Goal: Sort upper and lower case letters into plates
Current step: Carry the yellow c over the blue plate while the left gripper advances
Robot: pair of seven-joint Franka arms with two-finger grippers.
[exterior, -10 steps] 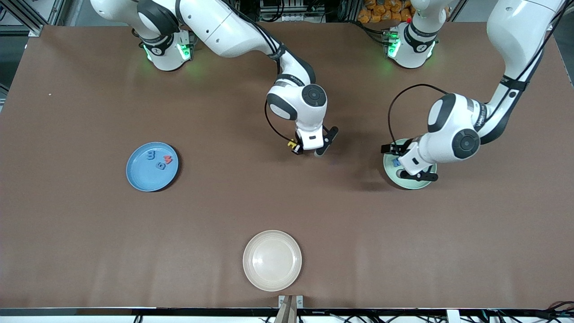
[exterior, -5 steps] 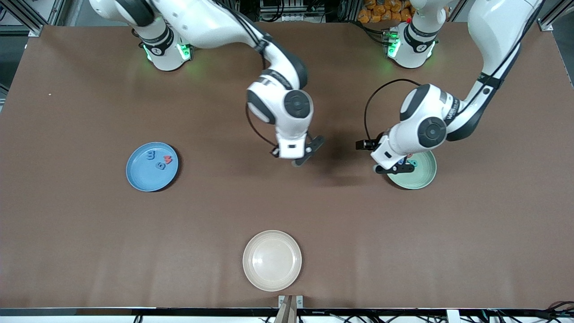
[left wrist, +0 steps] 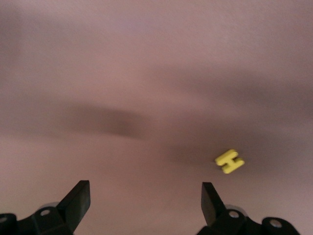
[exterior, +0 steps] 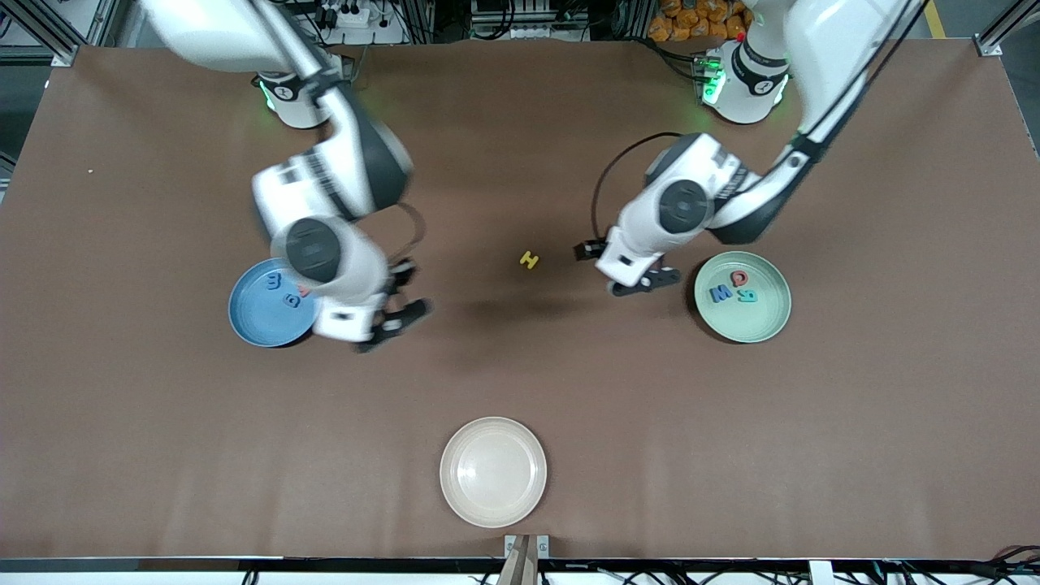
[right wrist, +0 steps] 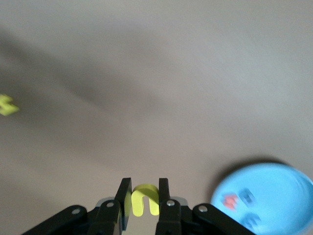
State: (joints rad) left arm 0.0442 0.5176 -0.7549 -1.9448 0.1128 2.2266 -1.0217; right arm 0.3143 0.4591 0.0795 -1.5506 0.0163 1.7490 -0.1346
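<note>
Brown tabletop, matte and bare across most of its spread, carrying three plates well apart from one another. Cream-beige plate nearest the front camera, holding nothing. Blue plate toward the right arm's end, partly covered by that arm's wrist, with small blue and red pieces lying flat inside. Pale mint green plate toward the left arm's end, fully in sight, with a blue, a red and a teal letter grouped together in its farther half.

Right gripper up over bare table just beside the blue plate, fingers pinched narrow on a yellow arch-shaped letter, its two legs pointing back toward the wrist. Left gripper over the table between the yellow H and the mint plate, fingers spread wide, nothing between them.

Yellow H flat on the table mid-way between the two grippers, touching neither, its long strokes slanted against the table's edges.
</note>
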